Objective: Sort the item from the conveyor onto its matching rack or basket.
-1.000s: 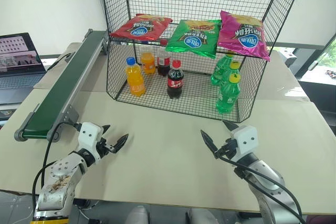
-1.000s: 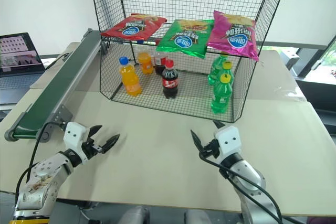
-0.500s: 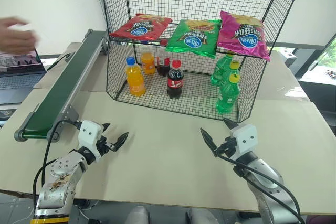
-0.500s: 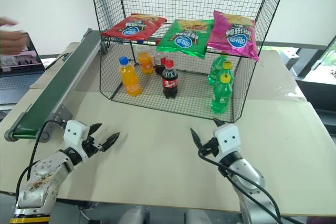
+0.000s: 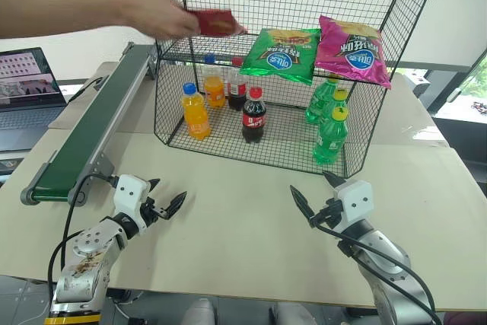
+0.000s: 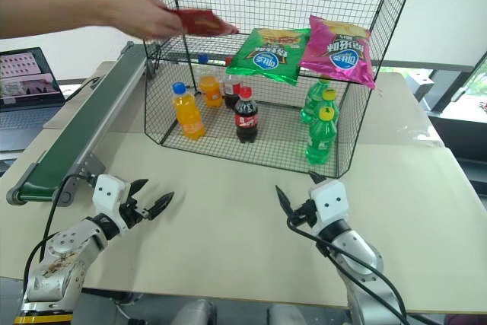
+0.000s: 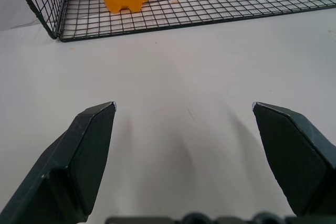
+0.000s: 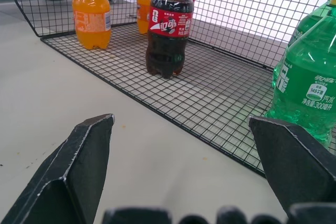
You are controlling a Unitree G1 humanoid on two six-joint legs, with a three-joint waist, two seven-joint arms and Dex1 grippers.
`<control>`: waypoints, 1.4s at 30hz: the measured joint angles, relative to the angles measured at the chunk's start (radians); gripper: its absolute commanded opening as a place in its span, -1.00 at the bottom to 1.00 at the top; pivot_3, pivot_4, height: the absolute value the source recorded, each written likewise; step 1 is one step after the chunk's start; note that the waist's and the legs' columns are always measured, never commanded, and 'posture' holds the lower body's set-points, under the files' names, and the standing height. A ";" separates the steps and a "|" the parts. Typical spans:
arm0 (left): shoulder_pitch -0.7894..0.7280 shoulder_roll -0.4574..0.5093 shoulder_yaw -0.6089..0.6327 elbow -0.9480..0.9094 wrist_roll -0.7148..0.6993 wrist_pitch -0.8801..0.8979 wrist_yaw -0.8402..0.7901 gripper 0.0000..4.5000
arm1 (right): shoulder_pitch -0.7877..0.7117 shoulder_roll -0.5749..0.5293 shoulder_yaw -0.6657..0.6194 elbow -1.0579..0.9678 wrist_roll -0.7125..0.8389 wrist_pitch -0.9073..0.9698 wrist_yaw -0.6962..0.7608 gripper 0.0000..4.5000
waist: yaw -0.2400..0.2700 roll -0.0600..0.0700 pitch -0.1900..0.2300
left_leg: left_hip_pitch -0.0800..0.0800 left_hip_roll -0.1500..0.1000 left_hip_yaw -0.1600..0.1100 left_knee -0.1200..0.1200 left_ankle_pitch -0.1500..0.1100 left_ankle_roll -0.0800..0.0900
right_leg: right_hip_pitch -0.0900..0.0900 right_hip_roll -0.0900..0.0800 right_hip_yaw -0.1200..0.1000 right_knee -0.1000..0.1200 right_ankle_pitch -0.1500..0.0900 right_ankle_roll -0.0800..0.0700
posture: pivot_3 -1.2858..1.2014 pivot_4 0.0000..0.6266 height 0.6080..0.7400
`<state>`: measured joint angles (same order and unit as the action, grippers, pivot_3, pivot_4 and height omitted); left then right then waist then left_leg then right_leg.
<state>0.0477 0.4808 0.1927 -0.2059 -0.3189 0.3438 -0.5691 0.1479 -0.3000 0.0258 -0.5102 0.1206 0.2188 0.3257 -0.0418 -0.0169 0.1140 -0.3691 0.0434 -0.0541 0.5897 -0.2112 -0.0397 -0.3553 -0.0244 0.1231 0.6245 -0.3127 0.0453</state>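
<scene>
The jaws of both grippers are spread wide with nothing between them: the left gripper (image 5: 166, 208) and the right gripper (image 5: 313, 202) are held low over the table (image 5: 228, 249), in front of the wire rack (image 5: 358, 58) and well apart from it. The red chip bag (image 5: 215, 22) is gripped by a person's hand (image 5: 156, 15) at the rack's middle tier, at its end nearer the conveyor (image 5: 95, 123), beside the green chip bag (image 5: 285, 54) and the magenta chip bag (image 5: 351, 49) that lie on that tier. No item is seen on the conveyor belt beside the rack. As judged from this, the sorting has not been started by the robot: the red bag must first be laid on the belt, then picked off it and placed on its matching tier of the rack.
</scene>
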 measured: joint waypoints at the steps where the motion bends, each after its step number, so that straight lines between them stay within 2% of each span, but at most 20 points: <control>1: 0.000 0.000 0.000 0.000 0.000 0.002 0.000 0.98 | 0.000 0.000 0.000 0.000 0.000 0.000 0.000 1.00 | 0.000 0.000 0.000 | 0.000 0.000 0.000 0.000 0.000 0.000 | 0.000 0.000 0.000 0.000 0.000 0.000 | 0.03 -0.52 0.97; 36: 0.035 -0.005 0.002 -0.023 -0.003 0.005 0.009 0.98 | -0.017 -0.002 0.002 0.009 0.001 -0.016 0.031 1.00 | 0.000 0.000 0.000 | 0.000 0.000 0.000 0.000 0.000 0.000 | 0.000 0.000 0.000 0.000 0.000 -0.001 | 0.03 -0.52 0.97; 42: 0.084 -0.002 0.066 -0.112 -0.105 0.070 -0.001 0.98 | -0.112 -0.015 0.005 0.035 0.025 -0.011 0.079 1.00 | -0.002 0.000 0.000 | 0.000 0.000 0.000 0.000 0.000 0.000 | 0.000 0.000 0.000 0.000 0.000 -0.001 | 0.03 -0.52 0.97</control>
<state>0.1317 0.4785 0.2585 -0.3176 -0.4243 0.4143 -0.5705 0.0360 -0.3150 0.0312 -0.4757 0.1455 0.2074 0.4049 -0.0440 -0.0168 0.1141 -0.3689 0.0438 -0.0540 0.5897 -0.2112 -0.0397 -0.3551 -0.0243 0.1231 0.6248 -0.3122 0.0446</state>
